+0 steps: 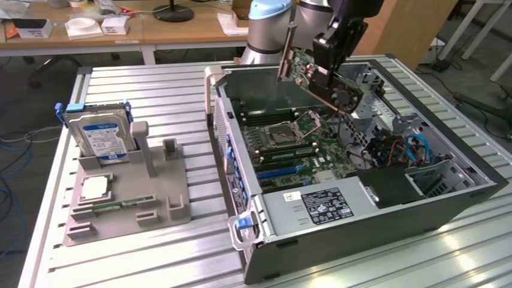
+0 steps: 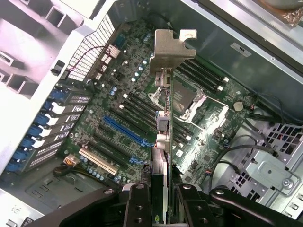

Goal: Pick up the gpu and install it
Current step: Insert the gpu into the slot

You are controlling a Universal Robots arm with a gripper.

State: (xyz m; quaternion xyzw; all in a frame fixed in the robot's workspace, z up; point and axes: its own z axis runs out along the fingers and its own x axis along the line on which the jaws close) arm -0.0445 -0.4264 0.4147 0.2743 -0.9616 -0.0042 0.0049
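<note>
The gpu [image 1: 300, 63], a thin green circuit card with a black fan on one face and a silver metal end bracket [image 2: 171, 47], hangs tilted in the upper middle of the exterior view, clear of every slot. The arm's black fingers [image 2: 138, 208] are clamped on its two faces, with the card seen edge-on between them in the wrist view. Below it lies the open dark grey metal computer case [image 1: 448, 198] on its side, showing the green motherboard [image 1: 296, 141] with its square silver processor socket [image 1: 286, 129] and a long blue expansion slot [image 2: 123, 132]. On the ribbed aluminium surface [image 1: 144, 90], at the exterior view's left, a grey plastic holder [image 1: 160, 204] carries a silver hard drive with a blue-white label [image 1: 100, 138], standing upright
</note>
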